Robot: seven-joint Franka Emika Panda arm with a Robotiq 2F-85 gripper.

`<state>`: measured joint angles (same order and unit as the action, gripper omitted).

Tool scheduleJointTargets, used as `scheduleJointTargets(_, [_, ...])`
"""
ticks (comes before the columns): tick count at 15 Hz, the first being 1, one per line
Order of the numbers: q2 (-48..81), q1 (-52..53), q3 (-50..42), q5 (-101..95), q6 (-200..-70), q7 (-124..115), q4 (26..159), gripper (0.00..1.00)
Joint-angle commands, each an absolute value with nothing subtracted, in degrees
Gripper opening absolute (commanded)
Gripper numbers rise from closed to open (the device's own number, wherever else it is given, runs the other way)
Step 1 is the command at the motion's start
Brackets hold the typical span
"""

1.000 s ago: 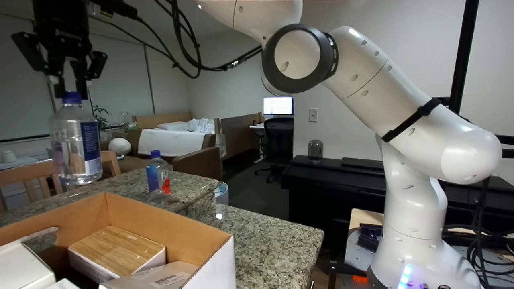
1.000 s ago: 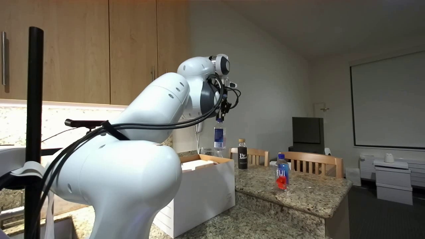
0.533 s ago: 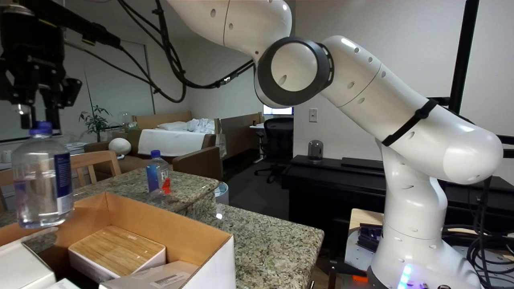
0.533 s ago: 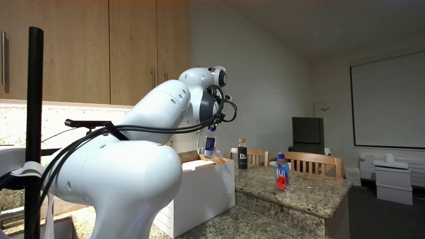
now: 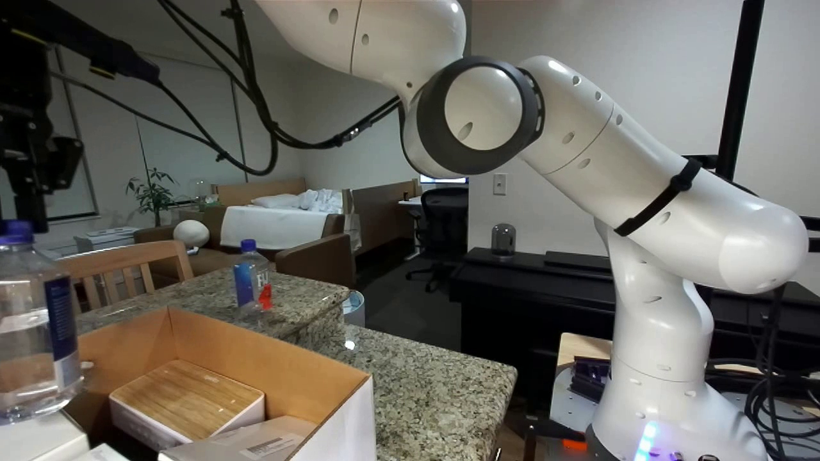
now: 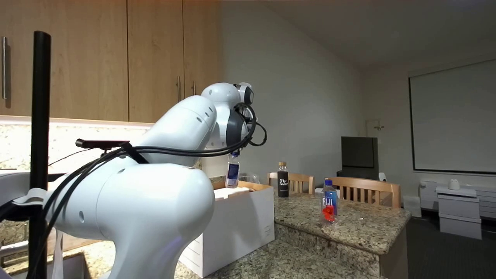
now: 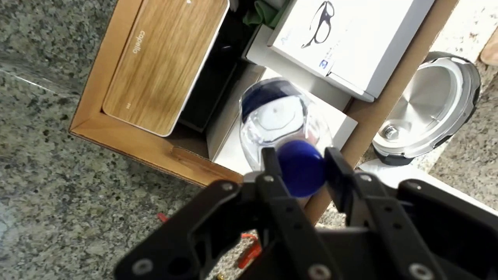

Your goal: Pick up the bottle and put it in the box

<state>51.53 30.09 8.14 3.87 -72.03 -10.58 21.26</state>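
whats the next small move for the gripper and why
Probably ease the gripper slightly down: it holds the bottle by its cap, over a white carton inside the box in the wrist view. Whether they touch is unclear, so releasing now looks early.

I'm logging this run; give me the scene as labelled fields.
held: blue-labelled clear plastic bottle
grip: black two-finger gripper, closed on the blue cap
target: open cardboard box, white outside, brown inside
placement: apparently over the box, not yet released
box contents: wood-topped white case; white carton picturing glasses
nearby: clear FIJI bottle on speckled counter
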Motion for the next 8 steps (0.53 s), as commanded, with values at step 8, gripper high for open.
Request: scheduleJointTargets(8, [52.23, 35.39, 5.47, -1.01, -67.97, -5.99, 22.05, 0.15])
